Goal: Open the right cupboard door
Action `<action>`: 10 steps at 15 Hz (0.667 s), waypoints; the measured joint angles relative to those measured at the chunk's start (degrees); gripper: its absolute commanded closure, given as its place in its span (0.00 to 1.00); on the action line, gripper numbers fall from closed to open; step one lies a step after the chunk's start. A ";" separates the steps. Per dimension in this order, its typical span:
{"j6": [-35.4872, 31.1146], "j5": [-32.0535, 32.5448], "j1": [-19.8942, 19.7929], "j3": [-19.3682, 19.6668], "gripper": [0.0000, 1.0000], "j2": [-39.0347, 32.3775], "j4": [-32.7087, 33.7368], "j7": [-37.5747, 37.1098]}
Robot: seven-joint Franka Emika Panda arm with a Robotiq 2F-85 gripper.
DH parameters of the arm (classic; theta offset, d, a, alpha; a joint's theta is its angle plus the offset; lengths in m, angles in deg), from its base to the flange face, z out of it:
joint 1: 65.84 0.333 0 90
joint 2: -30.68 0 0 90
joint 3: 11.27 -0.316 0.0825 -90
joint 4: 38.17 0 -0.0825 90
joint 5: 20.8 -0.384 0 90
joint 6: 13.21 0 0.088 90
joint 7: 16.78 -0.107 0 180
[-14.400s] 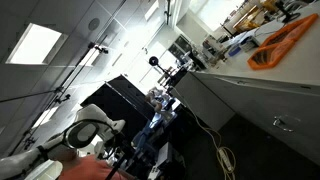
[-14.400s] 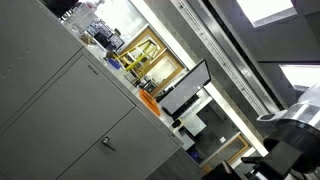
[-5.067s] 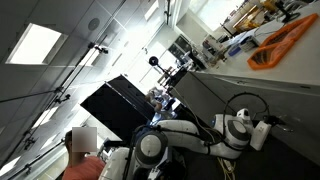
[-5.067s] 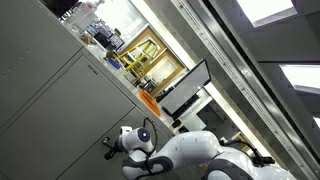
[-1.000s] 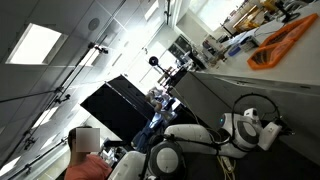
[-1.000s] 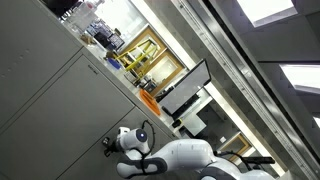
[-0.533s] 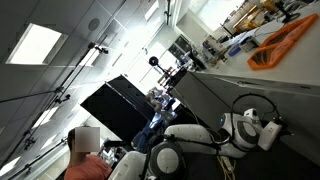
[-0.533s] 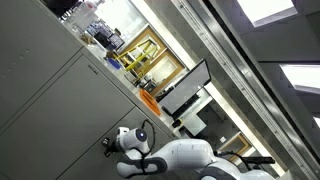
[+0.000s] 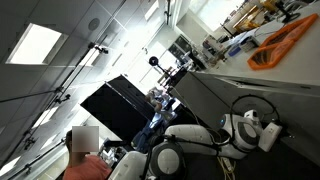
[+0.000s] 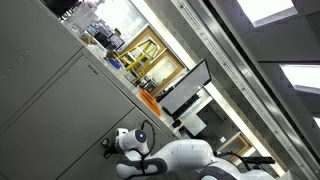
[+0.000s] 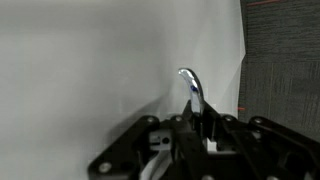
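Note:
In the wrist view the right cupboard door (image 11: 90, 60) fills most of the picture as a pale flat panel. Its small silver bar handle (image 11: 189, 84) sticks out near the edge. My gripper (image 11: 198, 122) is shut on the handle, with the black fingers (image 11: 212, 124) pressed against the metal on both sides. In both exterior views the arm reaches to the cabinet front. There the gripper (image 9: 273, 132) (image 10: 108, 147) sits at the handle's place on the door (image 9: 300, 108) (image 10: 65, 140), and the hand covers the handle itself.
A darker grey panel (image 11: 285, 60) adjoins the door's edge. An orange item (image 9: 285, 40) lies on the countertop above the cabinets. A person (image 9: 85, 150) stands by the robot's base, close to a black monitor (image 9: 120, 105). Another cabinet panel (image 10: 40, 70) lies beside the door.
The jaws have closed on the handle within the last second. Before that, the arm came down to the handle, and the door looks unmoved.

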 measured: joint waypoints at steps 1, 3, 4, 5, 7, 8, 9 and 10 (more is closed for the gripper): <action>-0.05 0.06 0.06 -0.09 0.97 0.00 -0.25 0.00; -0.41 0.27 0.19 -0.26 0.97 0.01 -0.94 0.00; -0.82 0.43 0.30 -0.30 0.97 0.02 -1.41 0.00; -1.39 0.58 0.43 -0.31 0.97 0.04 -1.98 0.00; -3.19 0.93 0.63 -0.29 0.97 0.21 -3.46 0.00; -4.23 0.95 0.77 -0.13 0.97 0.42 -4.35 0.00; -5.40 0.96 0.98 0.25 0.97 0.70 -5.45 -0.01; -6.52 0.96 1.34 0.81 0.97 0.95 -6.49 -0.14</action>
